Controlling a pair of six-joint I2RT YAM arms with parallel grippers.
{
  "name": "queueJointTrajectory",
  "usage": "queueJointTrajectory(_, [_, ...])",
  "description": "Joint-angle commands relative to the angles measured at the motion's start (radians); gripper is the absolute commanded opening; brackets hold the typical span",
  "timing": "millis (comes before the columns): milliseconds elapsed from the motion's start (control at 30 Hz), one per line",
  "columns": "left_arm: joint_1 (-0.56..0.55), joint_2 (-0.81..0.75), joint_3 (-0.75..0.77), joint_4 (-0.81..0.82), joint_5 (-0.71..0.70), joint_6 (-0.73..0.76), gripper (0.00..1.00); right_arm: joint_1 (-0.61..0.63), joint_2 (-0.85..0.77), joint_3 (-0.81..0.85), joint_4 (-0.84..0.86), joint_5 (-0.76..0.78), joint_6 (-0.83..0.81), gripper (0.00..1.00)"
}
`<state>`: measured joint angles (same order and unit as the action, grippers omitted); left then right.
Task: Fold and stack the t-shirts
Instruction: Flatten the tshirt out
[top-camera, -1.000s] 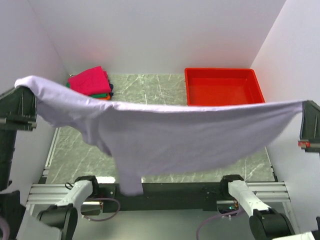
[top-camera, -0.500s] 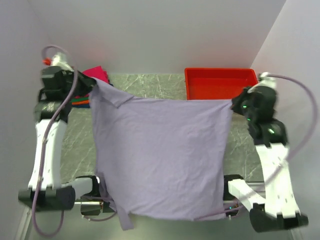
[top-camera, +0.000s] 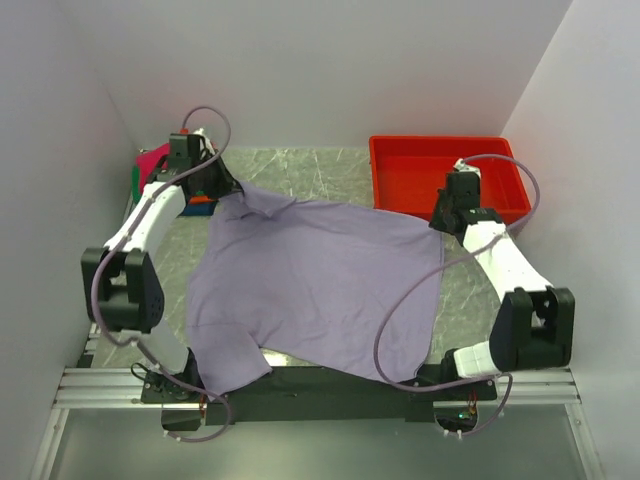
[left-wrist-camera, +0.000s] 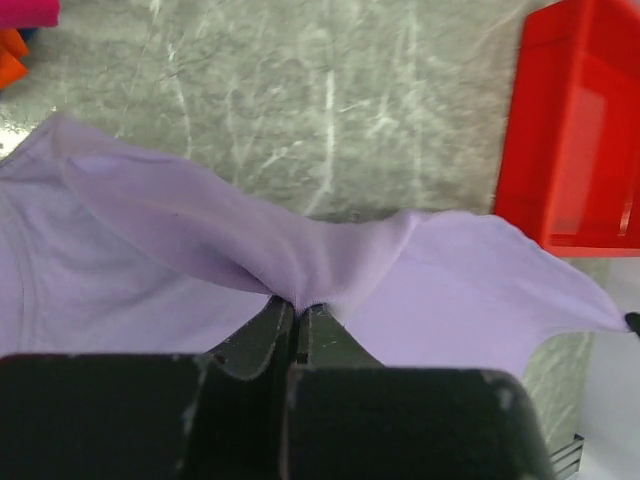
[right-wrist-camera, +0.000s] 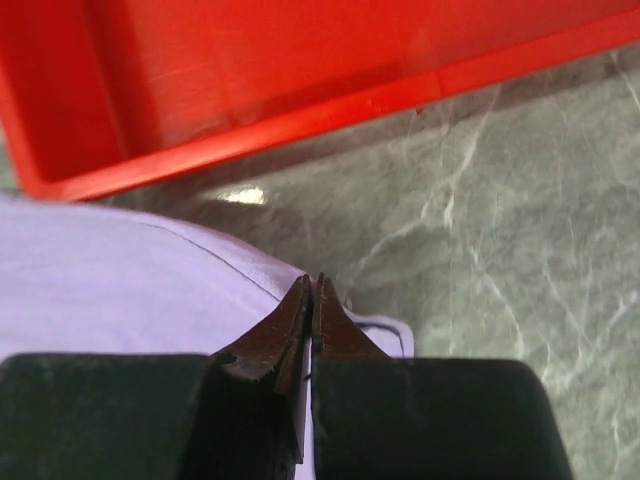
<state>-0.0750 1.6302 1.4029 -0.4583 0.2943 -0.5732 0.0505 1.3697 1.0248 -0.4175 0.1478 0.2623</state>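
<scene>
Where it hung stretched in the air a second ago, the lavender t-shirt (top-camera: 320, 285) now lies spread on the table (top-camera: 300, 165) between the left tool (left-wrist-camera: 297, 305) and right tool (right-wrist-camera: 312, 282), both clamped on its corners; folding looks ready to begin.

The lavender t-shirt (top-camera: 320, 285) is soft, matt knit cloth, lightly creased, with a stitched seam near its edge. The table (top-camera: 300, 170) under it has a smooth, stone-like grey-green surface veined in white, with a faint sheen. At 1 o'clock the red tray (top-camera: 440, 141) is hard, glossy plastic that catches highlights. At 11 o'clock the folded shirts (top-camera: 148, 165) are matt cloth. The left gripper (left-wrist-camera: 297, 305) and right gripper (right-wrist-camera: 312, 285) have matt black fingers, the right one's tips finely toothed. The arm shells (top-camera: 505, 255) are smooth white plastic. At 6 o'clock the rail (top-camera: 110, 385) is dull silver metal.
</scene>
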Motion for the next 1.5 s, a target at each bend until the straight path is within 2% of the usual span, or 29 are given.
queueJointTrajectory(0, [0.001, 0.071, 0.067, 0.038, 0.029, 0.05, 0.0, -0.009, 0.067, 0.061, 0.092, 0.042, -0.023, 0.0])
queueJointTrajectory(233, [0.001, 0.149, 0.142, -0.008, 0.02, 0.058, 0.01, -0.011, 0.163, 0.127, 0.072, 0.065, -0.018, 0.0])
queueJointTrajectory(467, [0.0, 0.232, 0.211, 0.015, 0.051, 0.021, 0.01, -0.009, 0.218, 0.162, 0.062, 0.11, -0.003, 0.0])
queueJointTrajectory(700, [-0.017, 0.43, 0.454, 0.017, 0.014, -0.06, 0.01, -0.011, 0.264, 0.195, 0.007, 0.177, 0.031, 0.0])
queueJointTrajectory(767, [-0.017, 0.467, 0.507, -0.012, -0.071, -0.114, 0.15, -0.011, 0.27, 0.195, -0.009, 0.193, 0.052, 0.0])
queueJointTrajectory(833, [-0.017, 0.52, 0.583, -0.02, -0.095, -0.131, 0.34, -0.012, 0.275, 0.201, -0.032, 0.207, 0.071, 0.0])
queueJointTrajectory(867, [-0.019, 0.537, 0.608, -0.019, -0.096, -0.132, 0.4, -0.012, 0.281, 0.208, -0.04, 0.202, 0.08, 0.01])
queueJointTrajectory(900, [-0.02, 0.566, 0.663, -0.022, -0.104, -0.128, 0.47, -0.014, 0.282, 0.227, -0.053, 0.196, 0.081, 0.19])
queueJointTrajectory(933, [-0.022, 0.58, 0.691, -0.026, -0.103, -0.123, 0.66, -0.014, 0.287, 0.241, -0.063, 0.194, 0.083, 0.29])
queueJointTrajectory(1000, [-0.023, 0.586, 0.728, -0.016, -0.1, -0.122, 0.83, -0.012, 0.286, 0.282, -0.09, 0.194, 0.081, 0.43])
queueJointTrajectory(1033, [-0.023, 0.577, 0.722, -0.007, -0.093, -0.123, 0.89, -0.012, 0.276, 0.294, -0.096, 0.187, 0.077, 0.44])
queueJointTrajectory(1133, [-0.029, 0.511, 0.67, 0.015, -0.095, -0.111, 0.91, -0.009, 0.243, 0.322, -0.121, 0.148, 0.08, 0.48])
queueJointTrajectory(1267, [-0.042, 0.36, 0.486, 0.032, -0.109, -0.076, 0.92, 0.014, 0.139, 0.285, -0.124, 0.084, 0.072, 0.48])
queueJointTrajectory(1467, [-0.068, 0.039, 0.06, -0.005, -0.139, -0.042, 0.93, 0.092, -0.018, 0.12, -0.13, -0.046, 0.08, 0.48])
